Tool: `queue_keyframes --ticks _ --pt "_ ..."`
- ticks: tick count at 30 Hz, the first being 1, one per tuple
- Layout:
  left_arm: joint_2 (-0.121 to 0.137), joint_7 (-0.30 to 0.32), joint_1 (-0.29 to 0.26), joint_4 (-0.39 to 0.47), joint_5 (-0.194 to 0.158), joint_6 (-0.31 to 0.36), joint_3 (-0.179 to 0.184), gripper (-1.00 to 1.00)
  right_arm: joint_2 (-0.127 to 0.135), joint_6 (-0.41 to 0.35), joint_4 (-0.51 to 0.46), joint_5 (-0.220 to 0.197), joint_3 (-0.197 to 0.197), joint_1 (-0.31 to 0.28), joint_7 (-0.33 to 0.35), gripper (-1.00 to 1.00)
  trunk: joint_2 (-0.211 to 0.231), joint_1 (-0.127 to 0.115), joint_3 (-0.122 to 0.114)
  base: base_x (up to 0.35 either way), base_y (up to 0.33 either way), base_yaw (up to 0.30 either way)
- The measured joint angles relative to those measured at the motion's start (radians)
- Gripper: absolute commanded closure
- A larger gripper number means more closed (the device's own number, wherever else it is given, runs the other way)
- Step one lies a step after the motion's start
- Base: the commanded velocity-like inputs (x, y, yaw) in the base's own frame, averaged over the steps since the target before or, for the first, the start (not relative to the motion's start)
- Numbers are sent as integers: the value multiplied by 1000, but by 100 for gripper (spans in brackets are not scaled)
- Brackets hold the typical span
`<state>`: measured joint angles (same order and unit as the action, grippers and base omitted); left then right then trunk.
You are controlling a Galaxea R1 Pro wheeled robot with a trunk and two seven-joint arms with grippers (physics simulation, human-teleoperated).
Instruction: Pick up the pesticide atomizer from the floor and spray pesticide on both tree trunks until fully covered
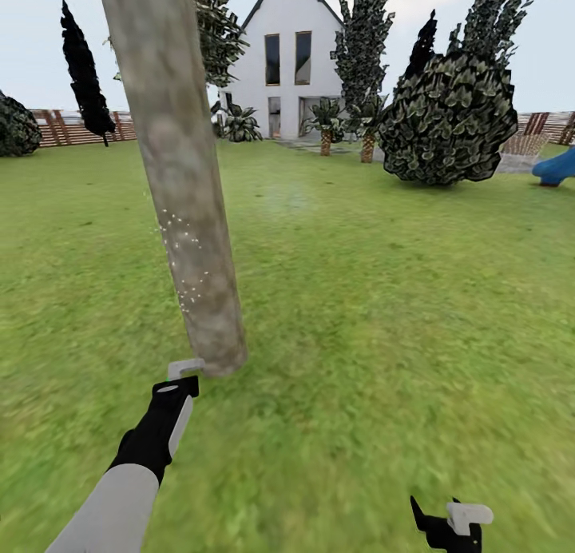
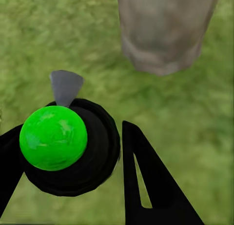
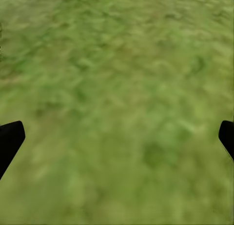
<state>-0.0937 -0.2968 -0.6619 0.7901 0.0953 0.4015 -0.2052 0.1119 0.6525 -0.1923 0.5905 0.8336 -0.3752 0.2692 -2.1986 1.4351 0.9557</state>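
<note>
A thick mottled grey-brown tree trunk (image 1: 180, 177) rises just ahead of me on the lawn, leaning slightly, with fine white specks (image 1: 185, 257) scattered over its lower middle. My left gripper (image 1: 182, 375) hovers low right by its base (image 2: 165, 34). In the left wrist view the left gripper (image 2: 73, 137) is shut on the pesticide atomizer (image 2: 53, 137), a black round body with a bright green ball and a grey nozzle (image 2: 66, 86) aimed toward the trunk. At the bottom right my right gripper (image 1: 451, 525) hangs open over bare grass, its fingertips (image 3: 9, 137) wide apart.
Other tall trees with jagged foliage (image 1: 363, 41) stand far off by the white house (image 1: 287, 57). A big round bush (image 1: 451, 117) and a blue slide (image 1: 555, 168) are at the right. A slatted fence (image 1: 80, 125) closes the lawn behind.
</note>
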Motion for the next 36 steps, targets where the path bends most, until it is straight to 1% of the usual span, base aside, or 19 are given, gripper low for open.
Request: queue_keyframes --ticks 8,16,26,33,36 --pt "0 3 2 0 3 9 0 100 0 0 0 0 0 0 0 -100 0 0 0 65 -266 276" --pt "1 3 24 1 4 9 0 100 0 0 0 0 0 0 0 -100 0 0 0 1 -274 267" --pt "1 3 24 1 4 8 -1 100 0 0 0 0 0 0 0 -100 0 0 0 100 -271 32" --pt "2 3 25 0 4 7 0 100 0 0 0 0 0 0 0 -100 0 0 0 207 -222 254" --pt "1 3 24 0 4 5 0 100 0 0 0 0 0 0 0 -100 0 0 0 230 -204 92"
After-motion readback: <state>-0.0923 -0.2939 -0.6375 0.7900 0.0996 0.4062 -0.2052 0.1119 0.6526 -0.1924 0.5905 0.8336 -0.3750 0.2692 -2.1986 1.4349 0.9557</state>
